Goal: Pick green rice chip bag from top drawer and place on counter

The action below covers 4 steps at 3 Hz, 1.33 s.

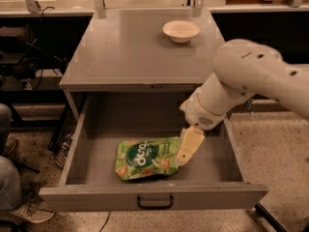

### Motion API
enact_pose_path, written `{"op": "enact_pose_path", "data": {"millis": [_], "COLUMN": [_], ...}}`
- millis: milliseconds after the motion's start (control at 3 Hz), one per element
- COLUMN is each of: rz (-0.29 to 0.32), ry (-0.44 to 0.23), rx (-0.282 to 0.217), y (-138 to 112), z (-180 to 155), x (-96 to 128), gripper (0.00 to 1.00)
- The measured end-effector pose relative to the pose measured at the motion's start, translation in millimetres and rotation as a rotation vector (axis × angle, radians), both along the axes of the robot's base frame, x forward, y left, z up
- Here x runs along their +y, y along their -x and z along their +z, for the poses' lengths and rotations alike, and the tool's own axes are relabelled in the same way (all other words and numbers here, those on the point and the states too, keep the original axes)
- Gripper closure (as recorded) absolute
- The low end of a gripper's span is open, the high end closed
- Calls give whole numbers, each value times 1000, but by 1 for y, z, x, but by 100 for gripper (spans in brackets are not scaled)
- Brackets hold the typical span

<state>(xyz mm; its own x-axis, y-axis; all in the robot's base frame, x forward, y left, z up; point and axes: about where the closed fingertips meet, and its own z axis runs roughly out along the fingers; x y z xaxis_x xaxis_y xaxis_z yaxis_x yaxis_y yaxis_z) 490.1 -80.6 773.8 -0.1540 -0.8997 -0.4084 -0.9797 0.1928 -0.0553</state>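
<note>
The green rice chip bag (147, 158) lies flat inside the open top drawer (96, 153), near the drawer's front middle. The gripper (187, 149) hangs down from the white arm (241, 81) inside the drawer, its cream fingers at the bag's right edge, touching or just above it. The counter (125, 47) is the grey top of the cabinet behind the drawer.
A cream bowl (180, 31) stands at the back right of the counter. The drawer front has a dark bar handle (155, 202). A person's leg and shoe (14, 187) are at the left edge. Dark shelving stands on both sides of the cabinet.
</note>
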Motion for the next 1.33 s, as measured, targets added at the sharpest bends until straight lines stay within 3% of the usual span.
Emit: {"op": "enact_pose_path", "data": {"millis": [667,1000,1333], "rz": [99,141,154], "ry": [-47,-38,-22], "rx": [24,43,69], "y": [-36,-43,-42], "z": [-66,-104,-129], "x": [53,80,90], "gripper": [0,0,0]}}
